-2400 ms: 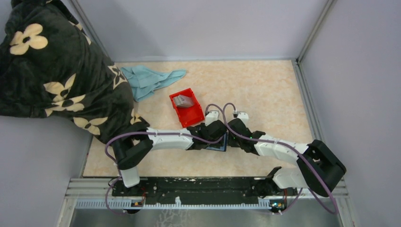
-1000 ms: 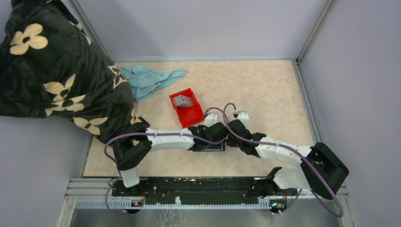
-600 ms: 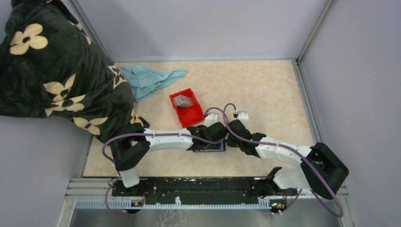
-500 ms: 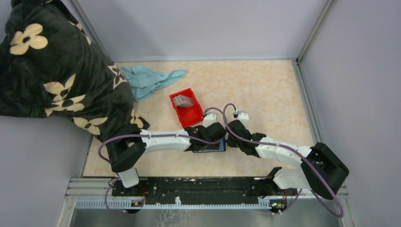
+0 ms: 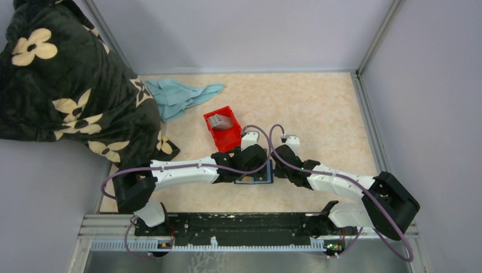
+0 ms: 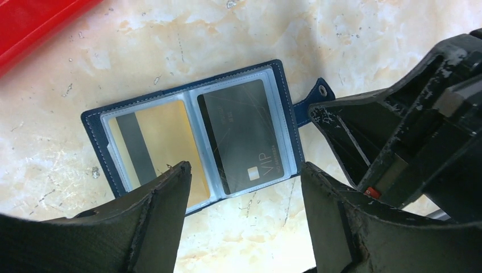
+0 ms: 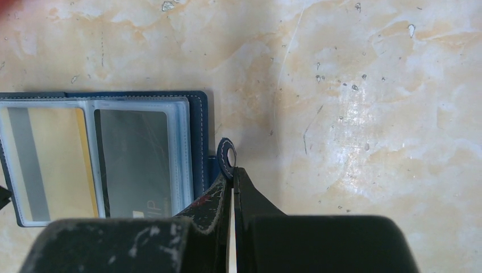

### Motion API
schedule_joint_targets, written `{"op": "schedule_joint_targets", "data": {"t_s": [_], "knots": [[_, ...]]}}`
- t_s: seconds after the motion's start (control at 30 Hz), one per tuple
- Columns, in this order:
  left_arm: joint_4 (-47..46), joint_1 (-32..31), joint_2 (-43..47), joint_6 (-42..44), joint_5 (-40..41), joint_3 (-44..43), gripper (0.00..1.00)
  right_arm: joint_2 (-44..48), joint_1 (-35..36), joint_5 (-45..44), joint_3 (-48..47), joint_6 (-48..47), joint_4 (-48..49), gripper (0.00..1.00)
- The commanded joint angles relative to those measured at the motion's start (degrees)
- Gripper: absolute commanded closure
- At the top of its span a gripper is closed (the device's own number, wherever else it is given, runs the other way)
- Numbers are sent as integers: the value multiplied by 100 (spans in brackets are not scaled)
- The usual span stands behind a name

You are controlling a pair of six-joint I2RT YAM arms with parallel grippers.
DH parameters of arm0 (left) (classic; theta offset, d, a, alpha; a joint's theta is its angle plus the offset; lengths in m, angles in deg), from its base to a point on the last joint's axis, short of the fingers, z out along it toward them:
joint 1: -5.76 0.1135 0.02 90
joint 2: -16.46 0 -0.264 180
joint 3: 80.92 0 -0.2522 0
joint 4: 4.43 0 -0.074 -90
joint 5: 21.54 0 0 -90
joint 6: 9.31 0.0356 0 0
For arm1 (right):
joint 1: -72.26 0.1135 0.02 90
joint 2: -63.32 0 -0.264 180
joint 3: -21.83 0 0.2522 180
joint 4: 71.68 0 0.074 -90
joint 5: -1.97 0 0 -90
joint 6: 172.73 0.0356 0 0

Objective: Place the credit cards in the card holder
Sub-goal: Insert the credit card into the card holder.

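The navy card holder (image 6: 287, 122) lies open on the table, seen small in the top view (image 5: 257, 178). A gold card (image 6: 150, 142) fills its left clear sleeve and a dark grey card (image 6: 244, 136) marked VIP its right one. My left gripper (image 6: 244, 170) hovers open over the holder's near edge with nothing between its fingers. My right gripper (image 7: 233, 170) is shut at the holder's right side, pinching the snap tab (image 7: 227, 154). The right wrist view shows both cards too: the gold card (image 7: 51, 165) and the dark card (image 7: 133, 165). More greyish credit cards (image 5: 220, 121) lie in a red bin.
The red bin (image 5: 229, 141) stands just behind the holder, its corner showing in the left wrist view (image 6: 34, 17). A teal cloth (image 5: 179, 96) lies at the back left. A dark floral blanket (image 5: 68, 85) overhangs the left side. Both arms meet at mid-table.
My left arm's elbow has swung left and down toward the near edge, and its gripper has risen a little over the holder. The right arm has stayed on the tab.
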Motion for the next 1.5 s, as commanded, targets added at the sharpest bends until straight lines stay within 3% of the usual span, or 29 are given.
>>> {"op": "schedule_joint_targets", "data": {"t_s": [0.0,0.17,0.2,0.23,0.67,0.9,1.0,1.2,1.27,1.47], "knots": [[-142,-57,275,231,87,56,23,8,34,-180,-126,-10,-37,100],[-191,-101,516,244,173,235,20,63,30,-207,-111,11,-128,99],[-242,-114,598,246,198,313,3,99,25,-206,-105,18,-135,98],[-302,-128,671,253,209,389,1,116,29,-207,-107,20,-144,96],[-1041,-417,1008,640,909,1118,1,381,30,-185,-145,-63,-183,57],[-1577,-479,629,1484,1337,1120,1,462,28,-346,-203,-135,-223,55],[-2057,-474,786,1773,1410,1443,1,456,28,-394,-223,-139,-218,48],[-2498,-487,1151,1969,1615,1902,3,566,30,-498,-207,-175,-129,44],[-2557,-487,1203,2029,1699,1984,3,635,29,-554,-198,-182,-129,38],[-2554,-487,1086,2028,1748,2013,3,895,31,-786,-212,-279,-155,37]]}}
